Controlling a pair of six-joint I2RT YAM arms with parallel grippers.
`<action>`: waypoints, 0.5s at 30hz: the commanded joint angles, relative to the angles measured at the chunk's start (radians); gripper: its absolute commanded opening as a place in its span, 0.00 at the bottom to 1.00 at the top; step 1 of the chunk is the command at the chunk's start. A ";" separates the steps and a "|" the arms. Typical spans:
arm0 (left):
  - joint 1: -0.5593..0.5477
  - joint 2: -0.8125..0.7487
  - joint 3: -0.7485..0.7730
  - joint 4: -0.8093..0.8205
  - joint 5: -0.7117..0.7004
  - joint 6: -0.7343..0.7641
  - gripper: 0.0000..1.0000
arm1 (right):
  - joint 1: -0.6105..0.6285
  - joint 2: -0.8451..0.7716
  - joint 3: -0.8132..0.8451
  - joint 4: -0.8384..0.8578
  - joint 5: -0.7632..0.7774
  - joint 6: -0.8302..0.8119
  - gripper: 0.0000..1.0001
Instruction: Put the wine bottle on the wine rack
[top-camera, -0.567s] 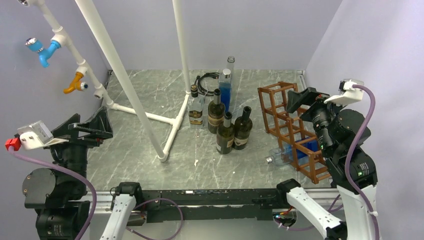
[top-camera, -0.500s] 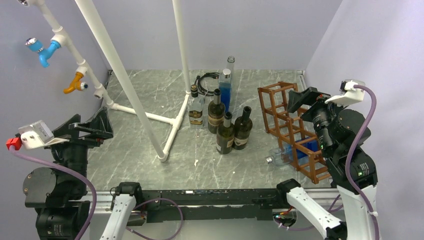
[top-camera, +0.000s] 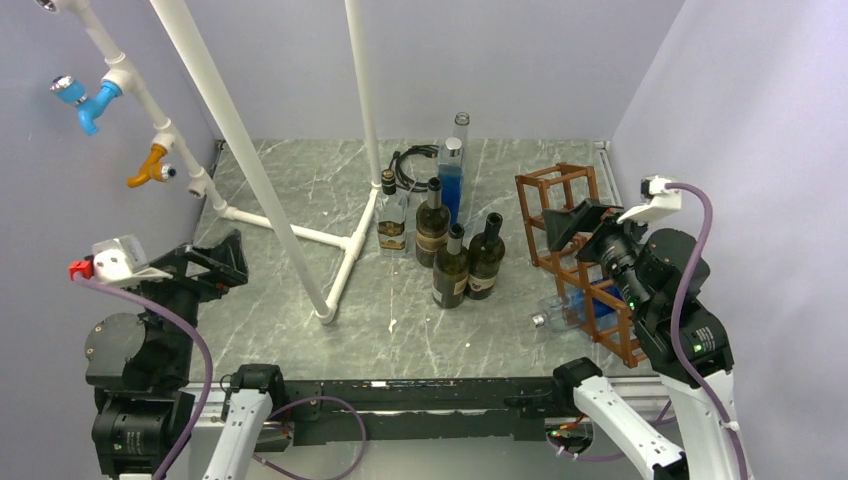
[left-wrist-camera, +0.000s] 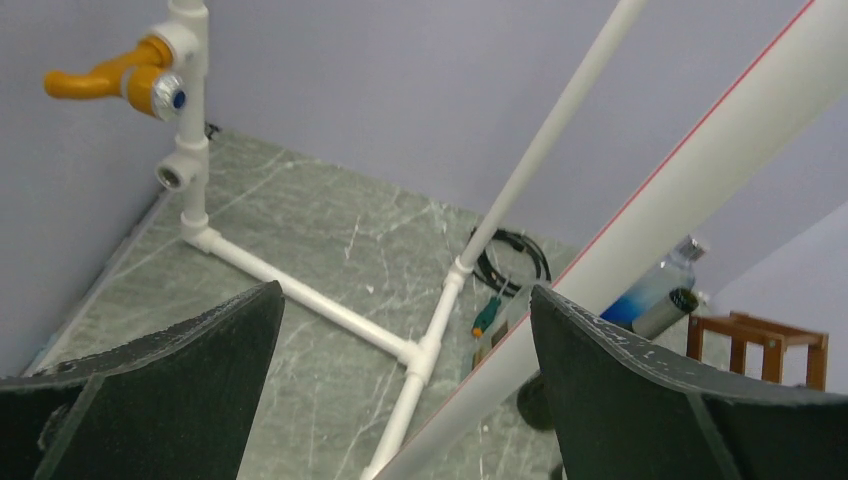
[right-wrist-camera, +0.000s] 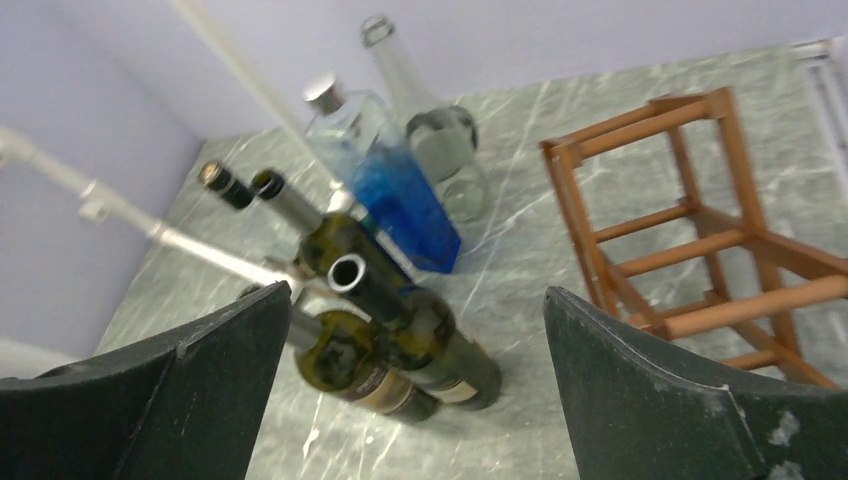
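Six bottles (top-camera: 452, 268) stand clustered on the bench (top-camera: 300, 200); a seventh bottle (top-camera: 556, 313) lies in the one rack's (top-camera: 560, 178) bottom cell. Left claw (top-camera: 228, 265) and right claw (top-camera: 572, 222) both gape wide, empty.

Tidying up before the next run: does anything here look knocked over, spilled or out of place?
No spill or breakage shows. One clear bottle lies on its side low in the rack, neck sticking out, which looks stored rather than toppled. The only stray items are a coiled black cable and a small teal object behind the standing bottles.
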 joint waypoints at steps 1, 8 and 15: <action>-0.002 -0.027 -0.039 -0.014 0.109 0.036 0.99 | -0.002 0.018 -0.037 0.077 -0.228 -0.017 1.00; -0.001 -0.081 -0.110 -0.023 0.259 0.102 0.99 | -0.002 0.131 -0.070 0.091 -0.407 -0.040 1.00; -0.009 -0.087 -0.165 0.007 0.453 0.130 0.99 | 0.033 0.157 -0.130 0.121 -0.425 -0.056 0.99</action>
